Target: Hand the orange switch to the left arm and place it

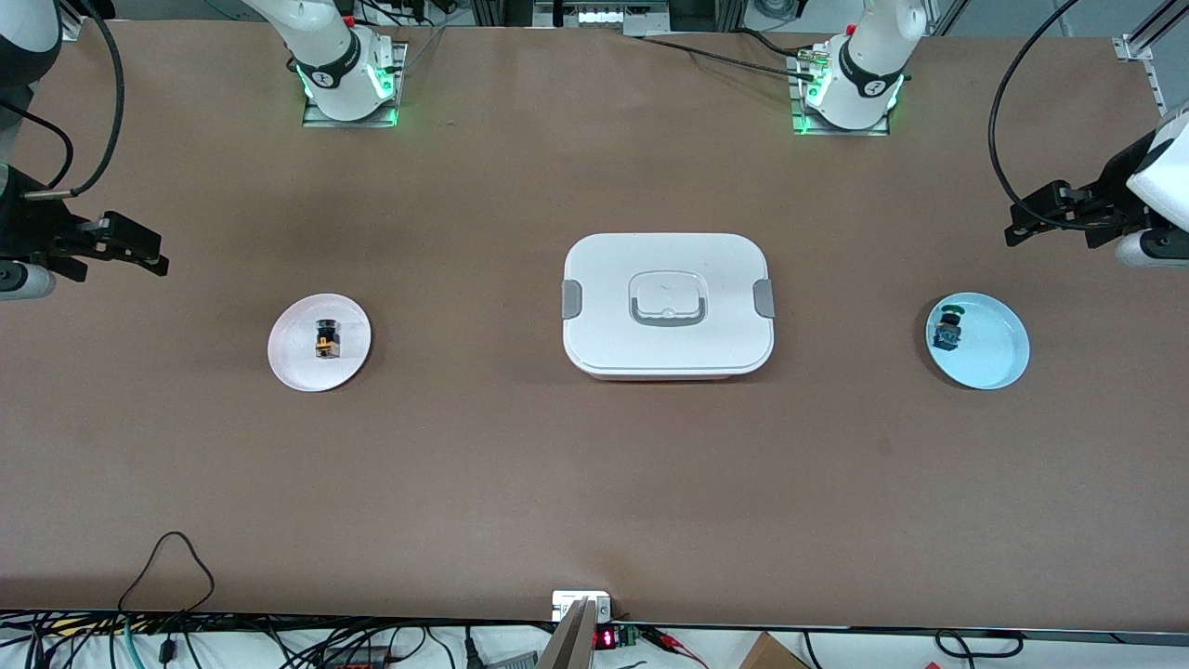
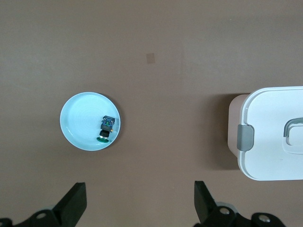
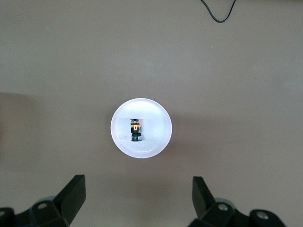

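The orange switch (image 1: 326,339) lies on a pink plate (image 1: 293,358) toward the right arm's end of the table. It also shows in the right wrist view (image 3: 136,129), on the plate (image 3: 158,127). My right gripper (image 1: 156,259) hangs open and empty over bare table beside that plate; its open jaws show in the right wrist view (image 3: 138,182). The white box (image 1: 667,305) stands closed mid-table and shows in the left wrist view (image 2: 274,137). My left gripper (image 1: 1014,232) hangs open and empty over bare table near the light-blue plate; its open jaws show in the left wrist view (image 2: 140,189).
A light-blue plate (image 1: 999,348) toward the left arm's end holds a small blue switch with a green cap (image 1: 947,327); both show in the left wrist view, plate (image 2: 78,118) and switch (image 2: 106,127). A black cable loop (image 1: 172,557) lies at the table edge nearest the front camera.
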Available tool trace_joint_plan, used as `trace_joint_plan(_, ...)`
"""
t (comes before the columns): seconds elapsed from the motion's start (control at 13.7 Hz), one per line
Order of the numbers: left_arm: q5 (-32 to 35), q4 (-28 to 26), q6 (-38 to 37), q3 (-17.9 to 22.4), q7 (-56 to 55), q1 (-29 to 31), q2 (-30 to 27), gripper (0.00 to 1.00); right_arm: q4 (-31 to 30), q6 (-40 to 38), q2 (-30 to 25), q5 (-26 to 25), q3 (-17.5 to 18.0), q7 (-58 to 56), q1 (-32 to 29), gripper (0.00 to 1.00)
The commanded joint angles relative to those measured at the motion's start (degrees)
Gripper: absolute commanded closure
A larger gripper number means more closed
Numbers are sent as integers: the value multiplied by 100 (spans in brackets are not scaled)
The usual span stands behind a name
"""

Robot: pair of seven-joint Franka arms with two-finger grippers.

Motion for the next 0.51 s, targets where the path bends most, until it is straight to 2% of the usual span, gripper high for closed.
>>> trace_joint_plan(0.0, 74, 2, 3, -57, 16, 53, -76, 0, 74, -3, 16, -88, 34, -19, -11, 0)
trace_joint_plan(0.44, 74, 2, 3, -57, 16, 53, -76, 0, 82, 180, 25, -79, 34, -54, -11, 0)
